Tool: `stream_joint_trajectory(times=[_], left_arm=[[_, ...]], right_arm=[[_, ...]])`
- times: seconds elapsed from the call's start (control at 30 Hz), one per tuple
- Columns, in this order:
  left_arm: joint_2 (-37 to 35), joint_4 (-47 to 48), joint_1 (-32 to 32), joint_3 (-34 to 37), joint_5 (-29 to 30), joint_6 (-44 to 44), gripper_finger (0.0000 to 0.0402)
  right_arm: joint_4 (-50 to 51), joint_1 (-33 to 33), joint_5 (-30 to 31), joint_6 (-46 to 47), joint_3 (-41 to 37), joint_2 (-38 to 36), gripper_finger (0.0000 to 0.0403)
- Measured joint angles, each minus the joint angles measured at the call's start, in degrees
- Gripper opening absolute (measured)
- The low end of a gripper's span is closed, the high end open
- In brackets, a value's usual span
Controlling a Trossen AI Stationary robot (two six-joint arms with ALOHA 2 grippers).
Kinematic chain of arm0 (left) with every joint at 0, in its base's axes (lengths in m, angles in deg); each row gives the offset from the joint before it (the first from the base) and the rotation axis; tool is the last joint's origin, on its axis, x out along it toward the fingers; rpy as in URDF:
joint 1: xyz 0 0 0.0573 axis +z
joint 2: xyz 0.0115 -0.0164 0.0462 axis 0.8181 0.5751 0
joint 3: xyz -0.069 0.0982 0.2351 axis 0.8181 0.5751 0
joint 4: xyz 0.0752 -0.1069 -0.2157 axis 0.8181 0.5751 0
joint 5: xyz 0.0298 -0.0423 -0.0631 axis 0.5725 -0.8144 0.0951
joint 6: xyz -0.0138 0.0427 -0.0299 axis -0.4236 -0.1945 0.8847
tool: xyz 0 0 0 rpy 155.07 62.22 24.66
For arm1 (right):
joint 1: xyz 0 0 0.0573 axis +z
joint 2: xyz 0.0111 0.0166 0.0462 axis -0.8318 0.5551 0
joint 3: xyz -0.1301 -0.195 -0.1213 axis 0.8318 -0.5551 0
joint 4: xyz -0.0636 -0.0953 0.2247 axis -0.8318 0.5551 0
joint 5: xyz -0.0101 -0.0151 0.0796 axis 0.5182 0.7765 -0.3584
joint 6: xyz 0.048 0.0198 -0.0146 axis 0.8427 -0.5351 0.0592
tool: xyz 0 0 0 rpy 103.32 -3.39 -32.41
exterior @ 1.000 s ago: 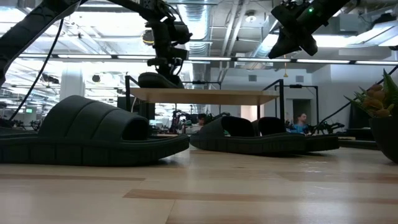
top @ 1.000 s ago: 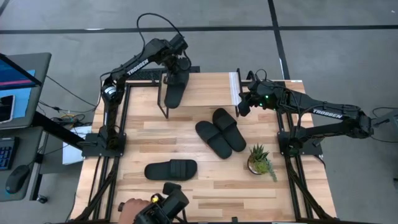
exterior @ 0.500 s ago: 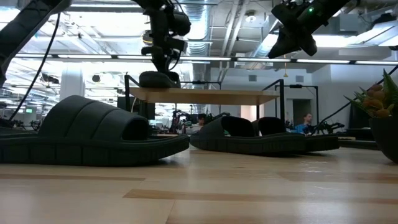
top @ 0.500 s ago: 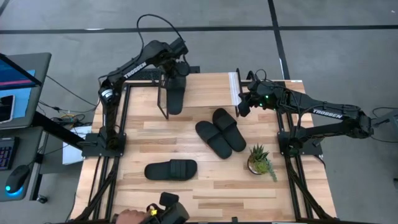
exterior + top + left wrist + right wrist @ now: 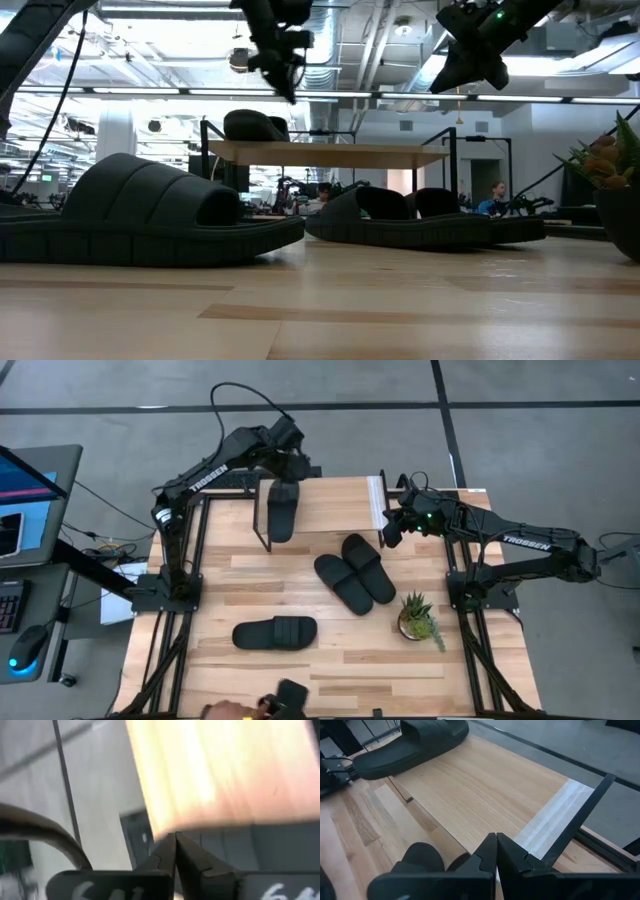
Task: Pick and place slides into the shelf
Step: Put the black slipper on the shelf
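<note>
While the left gripper [image 5: 285,448] hangs pressed together just above and behind it, one matte black ribbed slide [image 5: 282,510] lies on the shelf [image 5: 330,505] with its pale wood plank top and thin black legs. Beyond the shelf's white-striped end, the right gripper [image 5: 388,530] hovers pressed together too. Three rubbery slides [image 5: 355,572] lie on the table [image 5: 230,590]; the low view cuts one off at its edge.

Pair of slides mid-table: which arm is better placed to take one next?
Probably the right. The right gripper hovers shut at the shelf end nearest the paired slides; the left gripper, shut, is up behind the shelved slide.
</note>
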Motion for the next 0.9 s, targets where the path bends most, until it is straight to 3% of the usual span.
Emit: stream_joint_trajectory(times=[0.17,0.33,0.9], left_arm=[[0.8,-5.8,-2.8,-0.1,-5.0,-0.9,0.0000],[3.5,-2.6,-4.2,0.0,-5.4,-1.0,0.0000],[8.4,7.1,-3.7,0.0,5.9,1.4,0.0000]], right_arm=[[0.0,0.0,0.0,0.0,0.0,0.0,0.0000],[0.0,0.1,-0.2,0.0,0.0,0.0,0.0000],[0.2,0.9,-0.2,0.0,0.0,0.0,0.0000]])
